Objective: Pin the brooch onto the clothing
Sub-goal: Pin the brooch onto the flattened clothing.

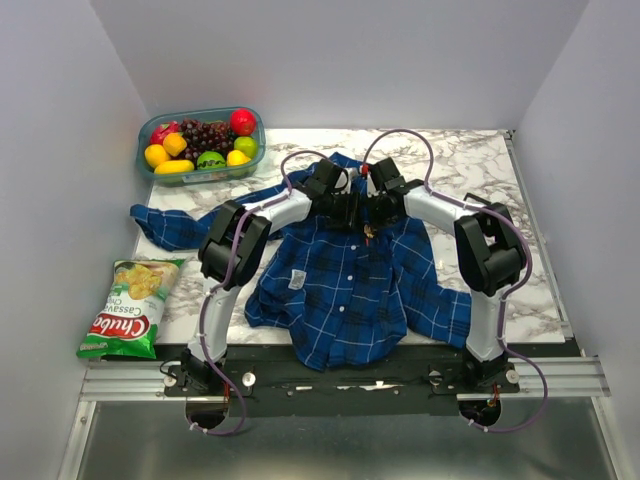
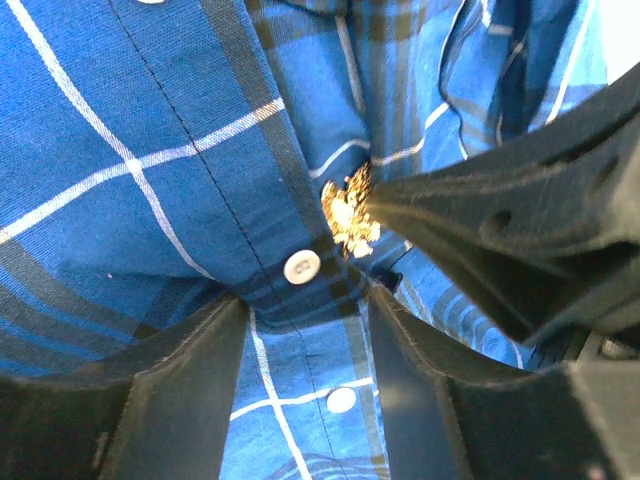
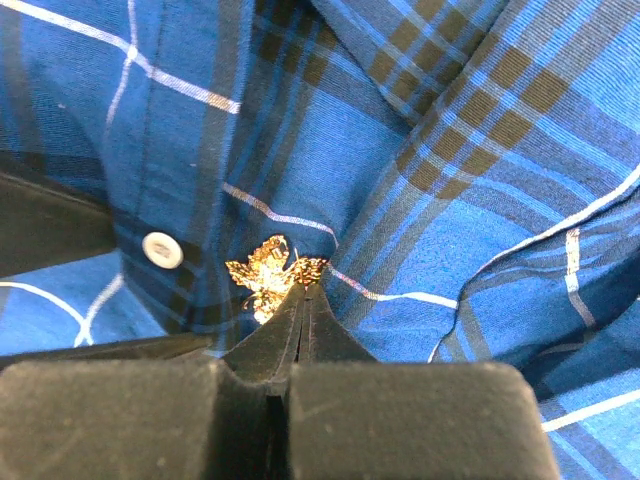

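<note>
- Blue plaid shirt (image 3: 450, 250) lay spread on the marble table (image 1: 500, 170), and both my arms met over its upper front, near the collar.
- My brooch (image 3: 262, 285) sat on the cloth next to the button placket, just beside a white button (image 3: 162, 249); it showed gold with a reddish bit at its right edge.
- My right gripper (image 3: 303, 292) had its fingers pressed tight together, tips right at that reddish edge. I judged it was nipping the brooch there rather than only touching it.
- From those tips the brooch lay straight ahead and a little to the left, toward the button. Its outline was too ragged for me to name a long axis.
- My left gripper (image 2: 305, 310) stood spread and held nothing, one finger on each side of the placket, the brooch just beyond its tips.
- So the right arm was on the brooch and the left was near, placed, I judged, to steady the cloth.
- Whether the pin had gone through the fabric I could not tell.
</note>
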Robot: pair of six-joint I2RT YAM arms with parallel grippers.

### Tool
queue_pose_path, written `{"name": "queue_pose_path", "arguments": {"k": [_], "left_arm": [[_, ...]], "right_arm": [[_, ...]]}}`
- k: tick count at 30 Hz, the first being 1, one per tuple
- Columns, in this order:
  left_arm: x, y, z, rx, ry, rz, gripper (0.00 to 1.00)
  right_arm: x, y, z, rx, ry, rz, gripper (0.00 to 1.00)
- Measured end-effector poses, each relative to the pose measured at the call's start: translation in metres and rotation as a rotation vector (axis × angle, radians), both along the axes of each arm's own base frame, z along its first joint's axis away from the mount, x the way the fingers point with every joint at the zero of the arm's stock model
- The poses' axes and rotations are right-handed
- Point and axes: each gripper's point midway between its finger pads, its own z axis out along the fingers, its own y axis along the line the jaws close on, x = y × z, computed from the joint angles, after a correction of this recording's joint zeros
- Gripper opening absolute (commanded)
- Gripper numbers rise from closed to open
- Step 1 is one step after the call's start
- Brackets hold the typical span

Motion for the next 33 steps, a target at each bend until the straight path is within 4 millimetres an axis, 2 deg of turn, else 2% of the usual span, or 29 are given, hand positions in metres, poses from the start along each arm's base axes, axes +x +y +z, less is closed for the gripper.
{"name": "queue_pose_path", "arguments": {"k": [2,4,7,8,9,11,17,21,27,33], "left_arm": [[0.001,-0.002,-0.002,-0.006,-0.002,0.004,0.48],[0.003,-0.005,-0.004,-0.013,-0.003,0.008,0.47],[0.004,-0.006,-0.005,-0.013,-0.008,0.010,0.55],[0.004,-0.006,-0.004,-0.011,-0.010,0.010,0.62],[0.004,-0.006,-0.003,-0.009,-0.016,0.010,0.66],[0.004,-0.007,0.000,-0.003,-0.031,0.012,0.69],[0.005,0.012,0.005,0.089,-0.092,0.056,0.72],[0.005,0.015,0.012,0.098,-0.112,0.060,0.66],[0.003,0.007,0.013,0.040,-0.091,0.066,0.53],[0.003,-0.005,0.020,-0.010,-0.110,0.062,0.53]], "right_arm": [[-0.001,0.001,0.001,0.008,-0.006,-0.007,0.00],[-0.001,0.001,0.001,0.015,-0.009,-0.018,0.00],[-0.001,0.001,0.000,0.020,-0.010,-0.046,0.01],[-0.001,0.001,0.001,0.020,-0.012,-0.058,0.00],[-0.001,0.000,0.001,0.019,-0.014,-0.071,0.00],[0.000,-0.002,0.001,0.015,-0.017,-0.096,0.01],[-0.002,-0.007,0.002,0.003,-0.026,-0.156,0.00],[-0.002,-0.007,0.001,0.009,-0.028,-0.182,0.01],[-0.002,-0.008,0.001,0.022,-0.035,-0.217,0.00],[-0.004,-0.012,0.002,0.022,-0.050,-0.243,0.00]]}}
